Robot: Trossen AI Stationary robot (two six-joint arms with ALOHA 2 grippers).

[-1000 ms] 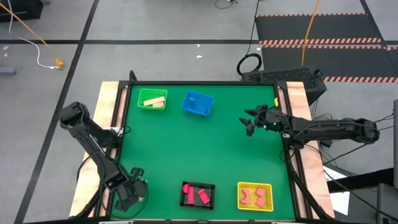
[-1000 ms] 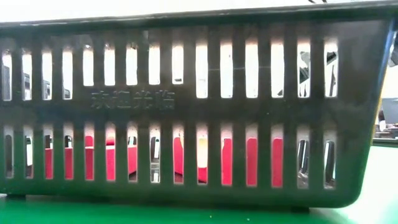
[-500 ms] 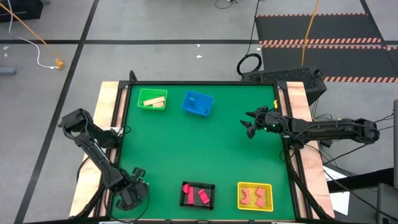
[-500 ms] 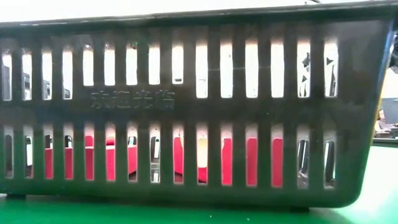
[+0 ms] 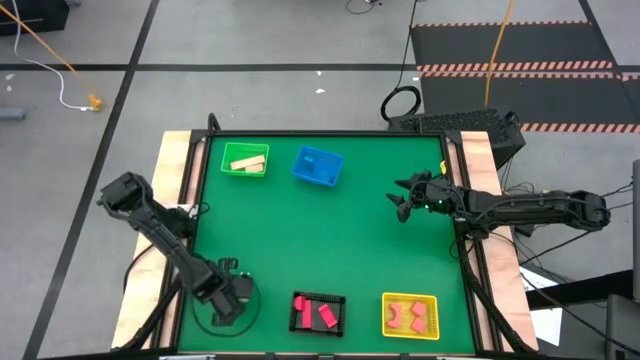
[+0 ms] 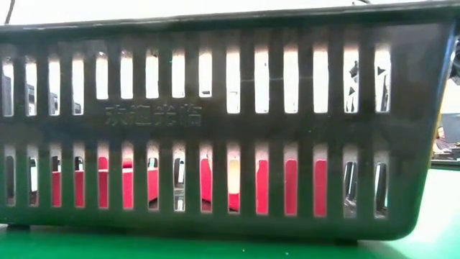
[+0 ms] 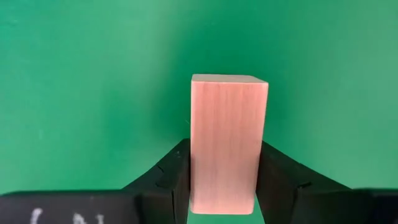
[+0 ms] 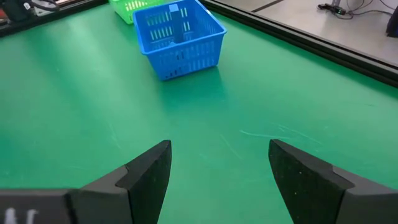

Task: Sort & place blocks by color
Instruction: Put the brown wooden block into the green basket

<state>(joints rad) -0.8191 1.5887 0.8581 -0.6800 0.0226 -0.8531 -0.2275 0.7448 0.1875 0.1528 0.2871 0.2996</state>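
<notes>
Two grippers show over the green worktop [image 5: 320, 240]. The left gripper [image 7: 224, 177] is clamped on a tan wood block [image 7: 227, 142], which stands between its fingers and reaches out past their tips, with bare green mat beyond it. In the high view this left gripper [image 5: 230, 298] hangs low at the near edge, just beside the black basket [image 5: 318, 312] that holds pink-red blocks [image 5: 316, 314]; the yellow basket [image 5: 410, 315] lies farther off on the same side, also with pink-red blocks [image 5: 405, 316] in it. The right gripper [image 8: 219, 163] waits with its fingers wide apart and nothing between them; ahead of it stand the blue basket [image 8: 179, 38] and, behind that, the green basket [image 8: 132, 9]. From above, the green basket holds tan wood blocks [image 5: 248, 162].
</notes>
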